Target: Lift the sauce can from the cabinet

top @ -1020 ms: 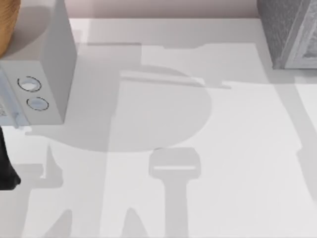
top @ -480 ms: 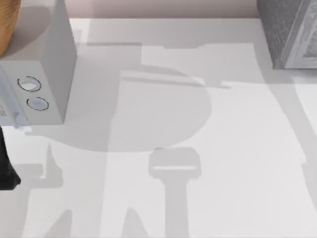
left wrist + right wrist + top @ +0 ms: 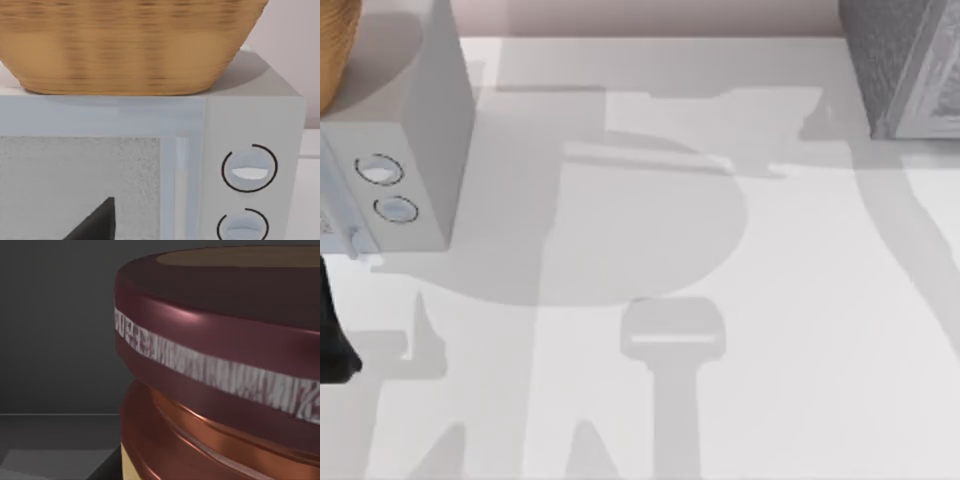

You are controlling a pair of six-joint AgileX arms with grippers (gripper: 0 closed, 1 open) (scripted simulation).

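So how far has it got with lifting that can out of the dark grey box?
Done: the right wrist camera sits very close to the maroon-topped, copper-banded sauce can, against dark walls, apparently inside the speckled dark grey cabinet. In hand: the approach; no grip shows. Left: closing on the can and lifting it. The left arm idles facing the light grey two-dial box carrying a wicker basket.

Maroon-banded sauce can (image 3: 215, 365), grey cabinet (image 3: 905, 65)

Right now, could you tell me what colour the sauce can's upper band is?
Dark maroon with a pale streaked stripe, clearest on the sauce can in the right wrist view.
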